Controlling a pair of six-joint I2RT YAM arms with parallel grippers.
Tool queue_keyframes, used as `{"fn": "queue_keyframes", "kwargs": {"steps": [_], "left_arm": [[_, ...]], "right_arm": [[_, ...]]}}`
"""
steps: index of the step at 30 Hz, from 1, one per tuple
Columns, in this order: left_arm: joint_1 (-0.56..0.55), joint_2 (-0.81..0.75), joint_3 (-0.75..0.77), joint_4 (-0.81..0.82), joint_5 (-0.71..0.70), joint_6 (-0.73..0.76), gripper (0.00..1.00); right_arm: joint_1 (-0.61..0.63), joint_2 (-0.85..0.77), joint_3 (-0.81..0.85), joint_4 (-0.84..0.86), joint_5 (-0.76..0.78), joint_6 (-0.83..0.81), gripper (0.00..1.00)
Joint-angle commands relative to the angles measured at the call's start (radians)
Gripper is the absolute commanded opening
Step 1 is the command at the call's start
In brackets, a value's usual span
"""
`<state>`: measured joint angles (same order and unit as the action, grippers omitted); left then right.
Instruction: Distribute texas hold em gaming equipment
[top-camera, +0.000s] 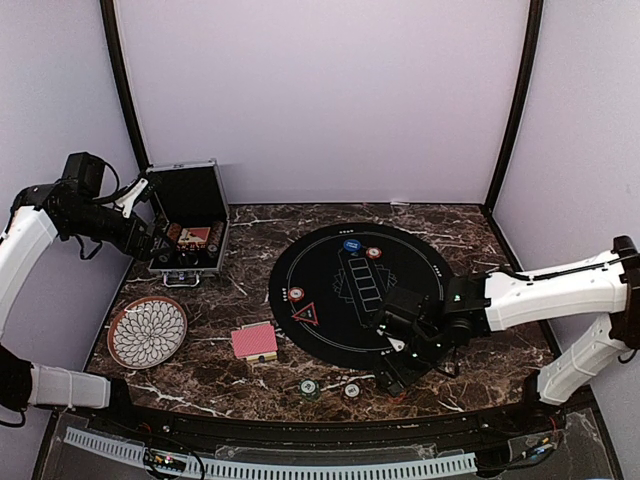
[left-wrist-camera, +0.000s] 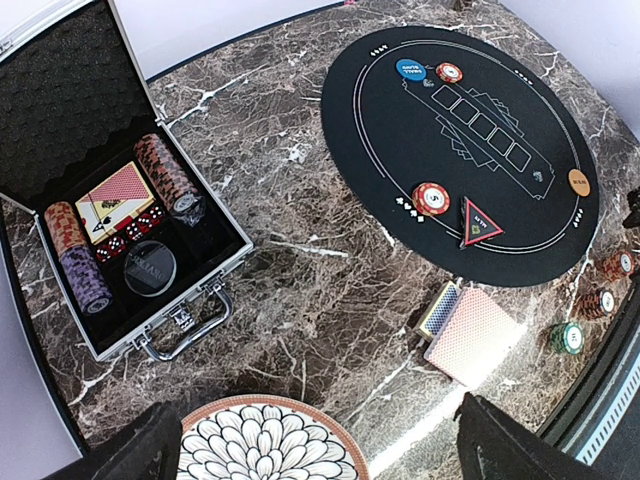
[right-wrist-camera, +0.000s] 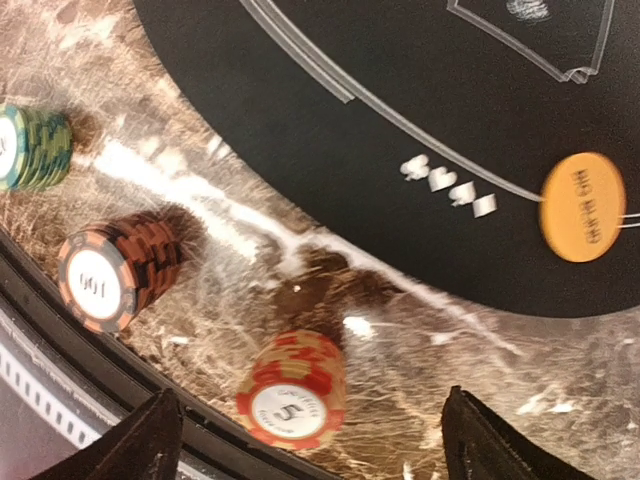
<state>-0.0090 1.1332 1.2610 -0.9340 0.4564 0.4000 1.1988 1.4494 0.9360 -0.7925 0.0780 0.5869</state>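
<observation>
Red chip stack (right-wrist-camera: 292, 405) between wide-spread fingers (right-wrist-camera: 150, 440) of right hand (right-wrist-camera: 308, 395), clear of both.

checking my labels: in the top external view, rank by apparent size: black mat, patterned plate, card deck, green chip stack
1. black mat
2. patterned plate
3. card deck
4. green chip stack
All lie on the same table, so nearness to the camera barely affects this order.

Bright even light; glare on marble table (right-wrist-camera: 355, 325); right wrist view blurred

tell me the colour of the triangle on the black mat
The triangle is red, dark inside; clearest in the left wrist view.
</observation>
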Motion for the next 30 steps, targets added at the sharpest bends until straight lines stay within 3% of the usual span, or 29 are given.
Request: {"fn": "queue_keyframes", "kwargs": {"steps": [1,5,17,23,30], "left_arm": [[0.006,0.001,0.006,-0.014,0.018,0.012,0.99],[0.006,0.003,0.007,-0.015,0.016,0.01,0.99],[0.006,0.002,0.025,-0.025,0.014,0.008,0.99],[0.006,0.002,0.029,-0.028,0.012,0.007,0.99],[0.006,0.002,0.036,-0.035,0.007,0.008,0.99]], "right_arm": [[0.024,0.018,-0.03,0.072,-0.046,0.013,0.86],[0.034,0.031,-0.046,0.087,-0.056,0.006,0.76],[0.036,0.049,-0.083,0.093,-0.003,0.0,0.65],[0.035,0.048,-0.083,0.106,-0.015,0.001,0.52],[0.035,0.052,-0.095,0.115,-0.027,0.002,0.51]]}}
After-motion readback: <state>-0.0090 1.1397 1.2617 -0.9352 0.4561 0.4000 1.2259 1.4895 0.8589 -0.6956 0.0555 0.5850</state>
